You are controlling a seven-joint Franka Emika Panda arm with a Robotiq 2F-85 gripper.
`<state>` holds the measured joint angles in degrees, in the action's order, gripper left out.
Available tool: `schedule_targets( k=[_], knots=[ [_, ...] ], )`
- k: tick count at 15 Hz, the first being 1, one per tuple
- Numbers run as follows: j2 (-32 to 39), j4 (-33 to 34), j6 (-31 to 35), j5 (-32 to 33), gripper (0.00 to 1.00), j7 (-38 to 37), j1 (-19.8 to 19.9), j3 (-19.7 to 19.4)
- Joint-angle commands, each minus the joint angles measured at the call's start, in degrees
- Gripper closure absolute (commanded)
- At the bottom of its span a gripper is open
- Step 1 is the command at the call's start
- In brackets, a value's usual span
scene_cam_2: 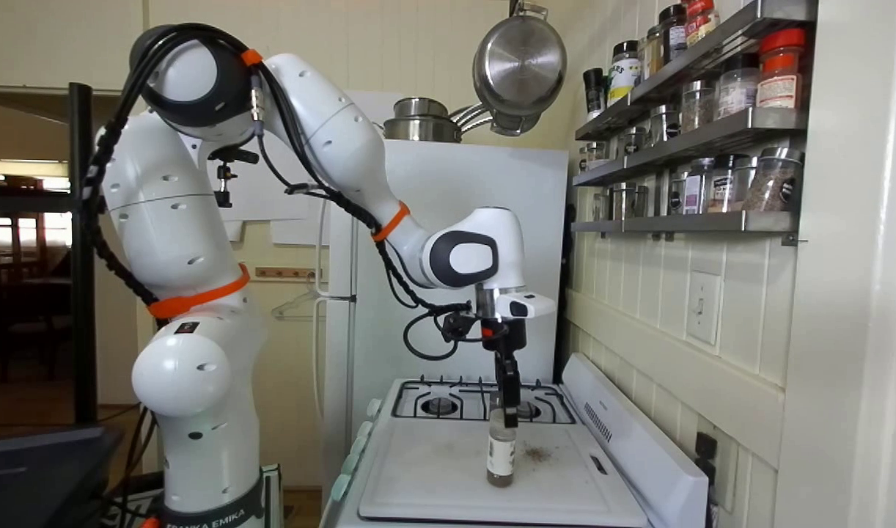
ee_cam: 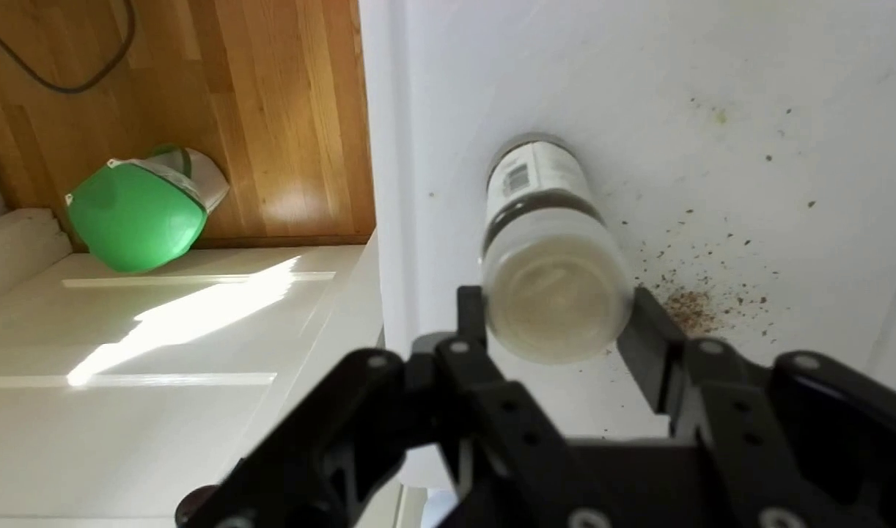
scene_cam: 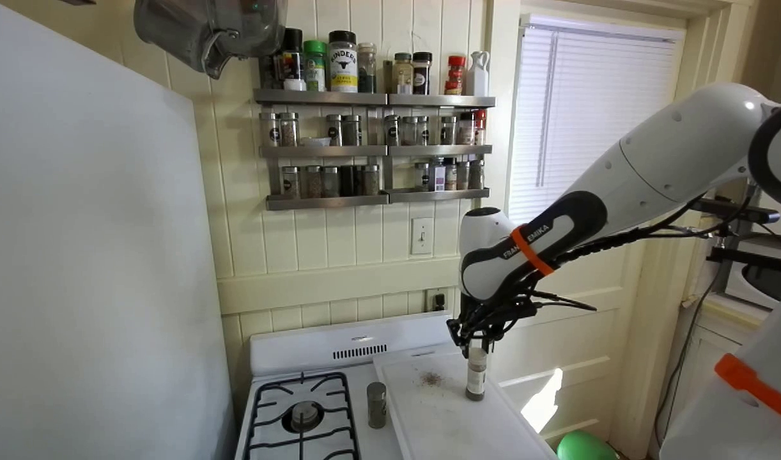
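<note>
Here the gripper (ee_cam: pixel 558 315) has the spice jar (scene_cam: pixel 476 377) pinched by its cap (ee_cam: pixel 549 282), fingers (ee_cam: pixel 653 356) either side, the jar upright on or just above the white stove cover (scene_cam: pixel 451 428), can't tell which, with brown flakes (scene_cam: pixel 431 379) scattered on that cover and a grey jar (scene_cam: pixel 377 407) standing just off the cover's edge!

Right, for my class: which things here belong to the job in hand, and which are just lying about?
Part of the job:
gripper
labelled jar, held in it
white stove cover, beneath
possibly the brown specks

Apparently just lying about:
darker stovetop jar
shelved spice jars
hanging pan
green object
</note>
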<state>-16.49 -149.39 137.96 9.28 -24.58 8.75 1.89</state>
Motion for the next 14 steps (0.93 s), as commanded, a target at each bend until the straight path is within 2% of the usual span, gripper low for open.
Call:
schedule_targets(
  k=[1, 4, 11, 14],
  knots=[
    [2.1, -0.8, 1.4, 2.1, 0.76, -2.5, 0.5, 0.6],
    [2.3, -1.1, 2.9, 1.4, 0.76, -2.9, 0.3, 0.2],
    [3.0, -1.8, 10.8, -2.6, 0.76, -1.8, -0.7, -0.7],
    [3.9, -1.1, 10.1, -5.7, 0.76, 0.7, -1.6, -1.4]
  ],
)
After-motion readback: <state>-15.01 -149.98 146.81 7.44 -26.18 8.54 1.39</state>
